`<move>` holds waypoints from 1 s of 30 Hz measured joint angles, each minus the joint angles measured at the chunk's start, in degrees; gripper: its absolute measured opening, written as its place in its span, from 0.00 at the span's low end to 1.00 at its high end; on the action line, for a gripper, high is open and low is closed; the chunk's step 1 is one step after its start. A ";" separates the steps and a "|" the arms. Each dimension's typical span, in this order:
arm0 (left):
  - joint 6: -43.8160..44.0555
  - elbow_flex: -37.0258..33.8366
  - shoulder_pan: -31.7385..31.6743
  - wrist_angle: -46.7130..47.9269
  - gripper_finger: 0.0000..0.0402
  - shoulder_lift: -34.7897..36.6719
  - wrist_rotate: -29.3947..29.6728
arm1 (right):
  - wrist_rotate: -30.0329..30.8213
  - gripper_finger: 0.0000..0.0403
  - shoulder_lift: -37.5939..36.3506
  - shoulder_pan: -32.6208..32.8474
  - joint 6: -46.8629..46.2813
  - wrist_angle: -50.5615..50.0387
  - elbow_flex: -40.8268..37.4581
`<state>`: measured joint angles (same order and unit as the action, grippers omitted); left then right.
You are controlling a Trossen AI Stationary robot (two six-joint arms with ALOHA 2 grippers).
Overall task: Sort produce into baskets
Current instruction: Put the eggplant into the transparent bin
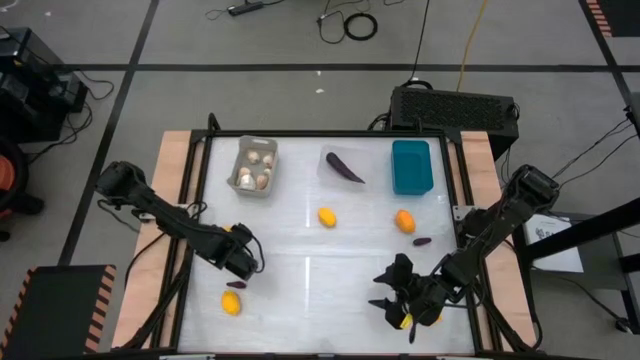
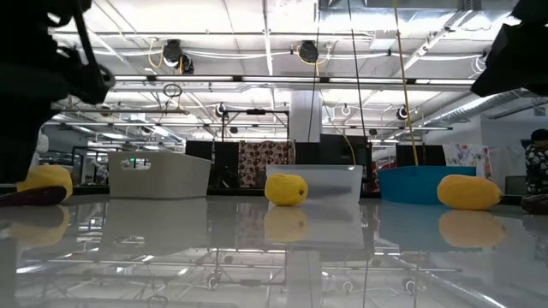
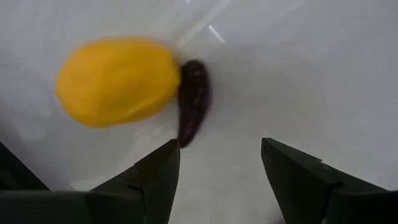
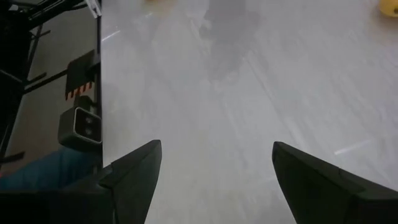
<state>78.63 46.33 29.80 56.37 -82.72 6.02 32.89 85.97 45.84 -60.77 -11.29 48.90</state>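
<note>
Fingers (image 3: 161, 180) spread above eggplant piece (image 3: 191, 101), lengthwise toward them, beside yellow fruit (image 3: 116, 81)

Two dark, near-black jointed arms with rounded joint housings; left gripper (image 1: 243, 266) and right gripper (image 1: 394, 300) carry matte black, wedge-shaped fingers (image 3: 152, 180)

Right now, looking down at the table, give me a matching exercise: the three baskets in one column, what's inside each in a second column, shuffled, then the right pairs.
Baskets:
1. light grey basket
2. clear basket
3. teal basket

Contents:
A. nothing visible inside
B. whitish mushrooms
C. one dark purple eggplant

Pairs: 1-B, 2-C, 3-A
</note>
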 joint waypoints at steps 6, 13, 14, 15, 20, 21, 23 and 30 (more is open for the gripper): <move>-0.04 -1.74 -0.02 -0.03 0.58 0.00 3.11 | 0.06 0.74 0.00 0.83 -0.07 0.02 0.00; -1.49 -1.74 -0.53 -0.38 0.58 0.00 3.78 | 0.06 0.74 0.00 0.83 -0.05 0.04 0.00; -1.70 -1.74 -0.75 -0.40 0.58 0.00 3.80 | 0.04 0.74 0.00 0.83 -0.07 0.05 0.00; -2.42 -1.74 -1.08 -0.53 0.58 0.00 3.68 | 0.05 0.74 0.00 0.83 -0.05 0.04 0.00; -4.51 -1.74 -2.92 -0.98 0.58 0.00 2.86 | 0.06 0.74 0.00 0.83 -0.06 0.04 0.00; -4.98 -1.74 -3.37 -1.06 0.58 0.00 2.68 | 0.04 0.74 0.00 0.93 -0.07 0.06 0.00; -7.25 -1.74 -4.23 -1.74 0.58 0.00 1.62 | 0.06 0.74 0.00 1.04 -0.02 0.04 0.00; -11.78 -1.71 -7.77 -2.34 0.58 0.00 0.96 | 0.05 0.74 0.00 1.14 0.13 -0.09 0.00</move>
<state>66.85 44.62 22.03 54.03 -82.72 6.98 32.94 85.97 46.98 -60.64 -11.38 48.90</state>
